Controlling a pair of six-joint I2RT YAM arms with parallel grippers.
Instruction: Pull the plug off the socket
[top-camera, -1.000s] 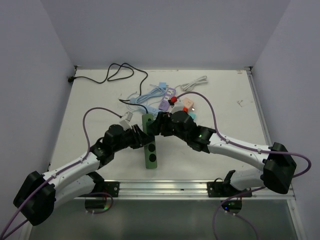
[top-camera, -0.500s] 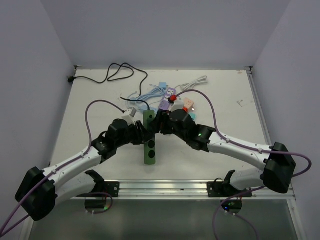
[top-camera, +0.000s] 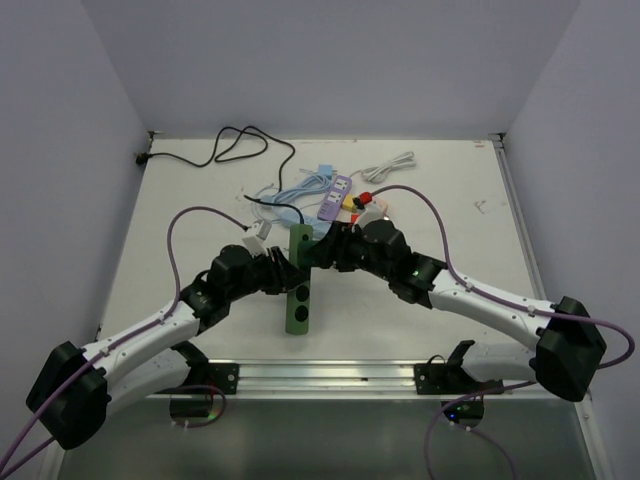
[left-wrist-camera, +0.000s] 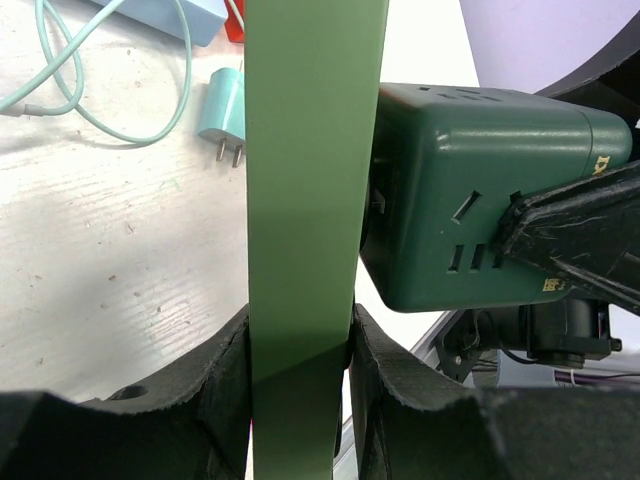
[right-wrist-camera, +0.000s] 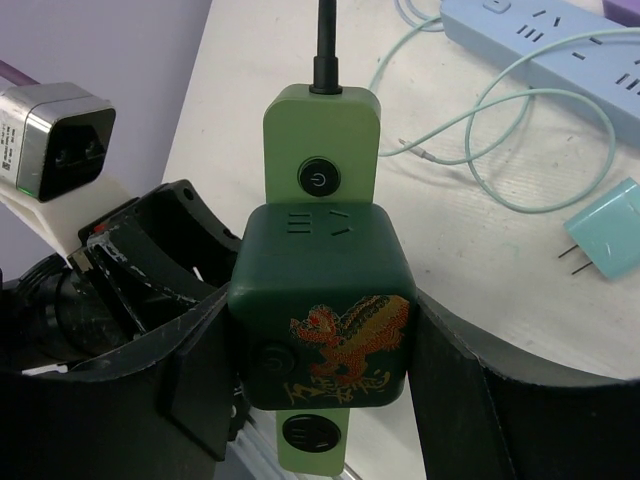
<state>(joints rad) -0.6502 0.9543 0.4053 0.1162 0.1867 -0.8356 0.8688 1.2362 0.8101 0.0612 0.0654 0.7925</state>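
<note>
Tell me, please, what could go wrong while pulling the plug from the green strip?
The left tool clamps just a short stretch of the green strip, so it may slip and lift with the plug. The right tool could slide off it. A jerk might drag the black cord through nearby cables.

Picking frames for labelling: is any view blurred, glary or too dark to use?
Top external: evenly lit, sharp, only soft shadows. Left wrist: the green power strip fills the centre close to the lens, its shaded lower end dark. Right wrist: the dark green adapter is crisp, its dragon print readable; no glare.
</note>
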